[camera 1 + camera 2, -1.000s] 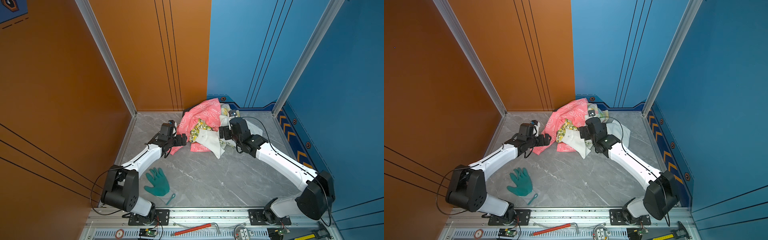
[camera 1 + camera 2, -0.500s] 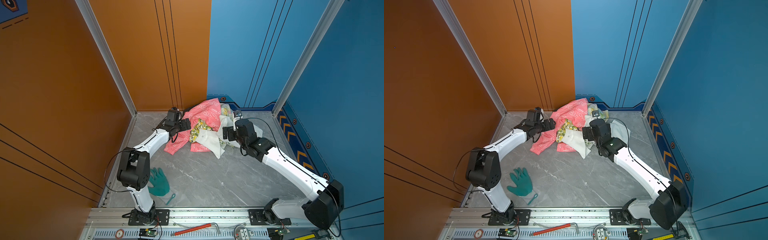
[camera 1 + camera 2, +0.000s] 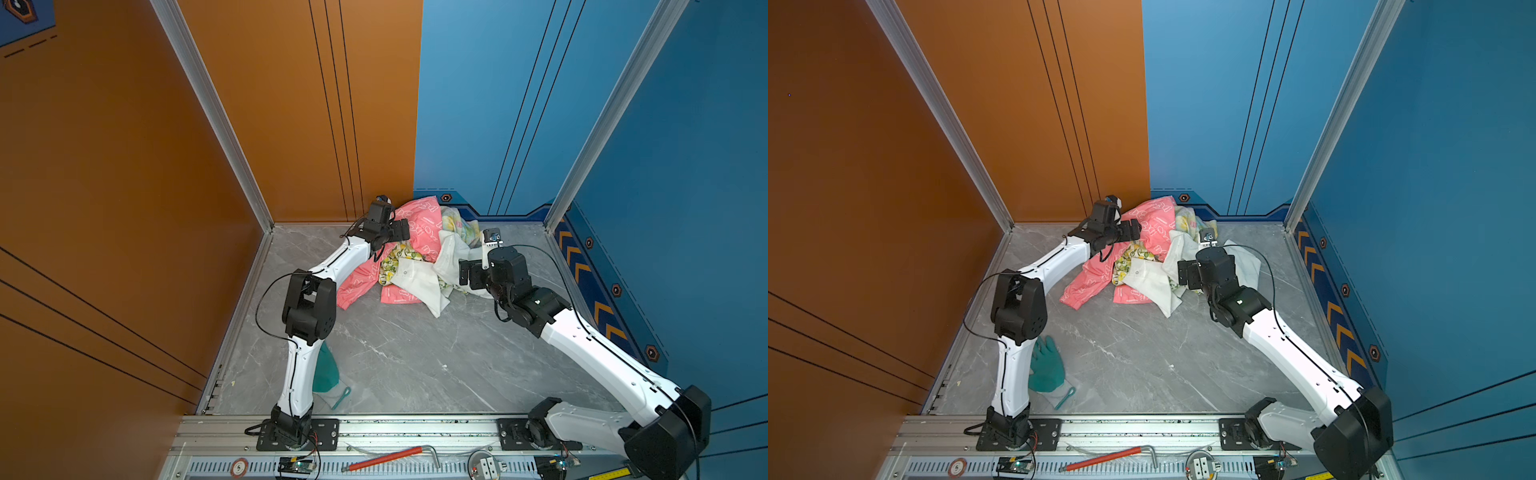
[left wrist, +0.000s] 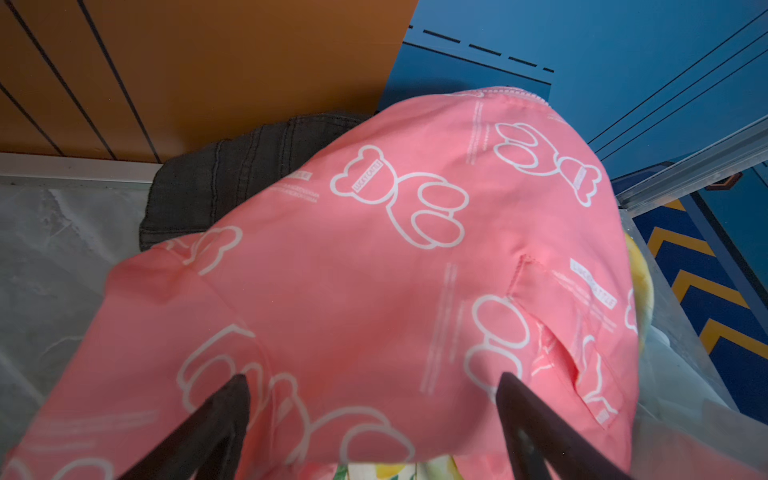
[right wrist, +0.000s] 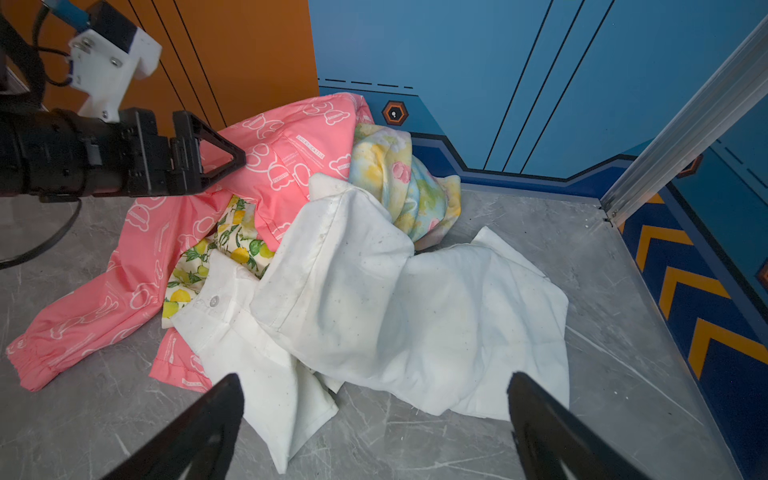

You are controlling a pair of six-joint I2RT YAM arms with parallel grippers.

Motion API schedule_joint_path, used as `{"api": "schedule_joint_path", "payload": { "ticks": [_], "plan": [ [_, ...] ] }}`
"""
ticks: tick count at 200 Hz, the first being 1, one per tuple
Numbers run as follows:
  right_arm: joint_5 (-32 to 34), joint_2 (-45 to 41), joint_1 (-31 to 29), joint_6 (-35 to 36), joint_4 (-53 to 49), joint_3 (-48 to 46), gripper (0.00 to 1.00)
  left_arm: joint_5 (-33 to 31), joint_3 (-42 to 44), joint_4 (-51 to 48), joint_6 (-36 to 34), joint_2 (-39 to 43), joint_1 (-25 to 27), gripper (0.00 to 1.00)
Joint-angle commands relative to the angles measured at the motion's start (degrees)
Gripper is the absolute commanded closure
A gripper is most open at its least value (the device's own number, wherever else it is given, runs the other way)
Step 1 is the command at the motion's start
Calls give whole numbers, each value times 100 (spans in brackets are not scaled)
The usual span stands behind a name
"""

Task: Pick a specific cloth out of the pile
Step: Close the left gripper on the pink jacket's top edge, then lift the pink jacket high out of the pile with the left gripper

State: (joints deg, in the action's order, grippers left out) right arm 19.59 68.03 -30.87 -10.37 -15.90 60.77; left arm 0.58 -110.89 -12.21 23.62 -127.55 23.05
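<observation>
The cloth (image 3: 422, 224) (image 3: 1154, 224) is coral pink with white bear outlines and drapes over the back and left of the pile (image 3: 419, 278). It fills the left wrist view (image 4: 374, 270). My left gripper (image 3: 401, 230) (image 3: 1133, 230) (image 4: 372, 378) is open, its jaws spread over the cloth's high hump. Its black fingers (image 5: 224, 160) show against the pink in the right wrist view. My right gripper (image 3: 465, 274) (image 5: 376, 378) is open over bare floor at the near edge of the white cloth (image 5: 374, 291). Nothing is between its fingers.
A lemon-print piece (image 5: 232, 245), a pastel floral piece (image 5: 395, 178) and a dark grey piece (image 4: 216, 183) lie in the pile. The orange and blue walls stand just behind it. A green glove (image 3: 1046, 365) lies by the left arm's base. A red-handled tool (image 3: 386, 457) rests on the front rail.
My left arm has swung from the pile's left edge toward the back wall, its elbow rising, and the gripper now sits at the top of the pink cloth. The right gripper has drawn back slightly.
</observation>
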Motion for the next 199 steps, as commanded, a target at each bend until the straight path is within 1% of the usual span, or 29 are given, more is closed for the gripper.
{"api": "schedule_joint_path", "payload": {
  "ticks": [1,3,9,19,21,28,32,40,77,105,156,199],
  "plan": [
    [-72,-155,84,-25,28,-105,0,-301,-387,-303,-191,-329,67,12],
    [-71,-164,93,-24,28,-106,0,-321,-406,-309,-195,-351,70,12],
    [-79,-192,112,-18,38,-114,0,-330,-513,-299,-206,-434,85,27],
    [-83,-226,150,-14,38,-131,0,-298,-697,-309,-189,-570,81,47],
    [-82,-233,156,-14,42,-135,0,-289,-741,-313,-179,-594,85,52],
    [-72,-252,177,-6,42,-142,0,-258,-869,-309,-158,-673,91,76],
    [-68,-262,191,0,49,-153,0,-249,-939,-312,-148,-708,94,87],
    [-23,-283,212,0,63,-184,1,-234,-1095,-300,-143,-760,108,100],
    [-10,-351,331,-85,236,-353,0,-197,-1616,-309,-288,-724,264,100],
    [-43,-244,376,-157,331,-382,0,-271,-1750,-310,-410,-346,382,100],
    [-96,-20,380,-159,596,-355,0,-216,-1818,-334,-375,515,392,100],
    [-177,118,371,-149,756,-356,0,-84,-2450,-615,-386,809,376,100]
  ]
}}
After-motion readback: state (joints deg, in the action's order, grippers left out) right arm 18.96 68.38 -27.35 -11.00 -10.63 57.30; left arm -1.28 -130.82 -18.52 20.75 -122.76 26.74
